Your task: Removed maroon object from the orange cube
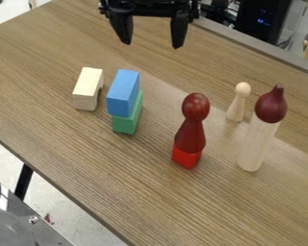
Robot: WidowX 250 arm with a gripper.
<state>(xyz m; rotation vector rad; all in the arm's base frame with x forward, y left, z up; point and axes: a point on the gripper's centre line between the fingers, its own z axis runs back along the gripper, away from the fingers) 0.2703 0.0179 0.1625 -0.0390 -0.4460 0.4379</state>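
Between the tabletop's (60, 137) two long edges, roughly midway: one maroon piece (190, 136), upright on an orange-red cube (186, 157). Form: rounded head, pinched neck, body flaring to the base. Material, by its look: stained wood, probably light, stiff and not fragile; surface smooth, perhaps slippery on the curves.

Recommended hold: the neck, just under the head, one finger to each side, where the swelling above should stop it sliding out. Less suitable: the crown of the head, where a curved face may squeeze away; also the lower body, close enough to the cube to risk taking both. The pair appears merely stacked, so a straight lift should part them; a sideways nudge could topple the piece.

One black gripper (151, 44), towards the far long edge, above the wood: released, fingers well apart, nothing held between them.
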